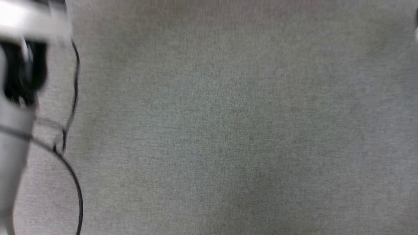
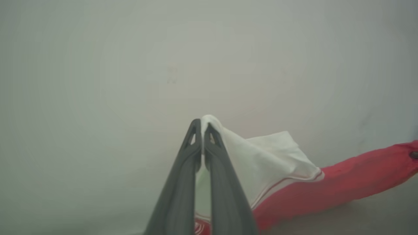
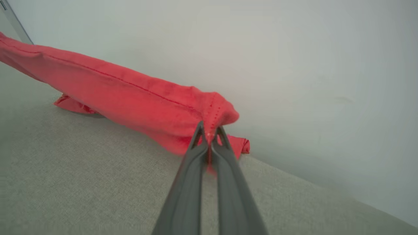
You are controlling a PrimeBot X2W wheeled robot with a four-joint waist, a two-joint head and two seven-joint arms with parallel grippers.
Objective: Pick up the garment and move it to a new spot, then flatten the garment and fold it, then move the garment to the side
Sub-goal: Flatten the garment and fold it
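Where the two long dark fingers of the left gripper meet at their tips, they are pressed together on a fold of the white sleeve of the garment, a red jersey of soft, matte cloth with thin red-and-white striped trim where white meets red. From this pinch the cloth falls in loose creases and runs to the right of the left wrist view as a long red roll. The smooth fingers of the right gripper are closed in the same way on a red edge with a row of small stitch holes, and from there the garment stretches away as a thick, sagging band with a stitched seam. Its lower folds touch the grey woven surface, which has a fine, rough grain. Behind it stands a plain pale wall. At the left of the blurred head view, a pale forearm and a thin, curving black cable lie over the same grey cloth.
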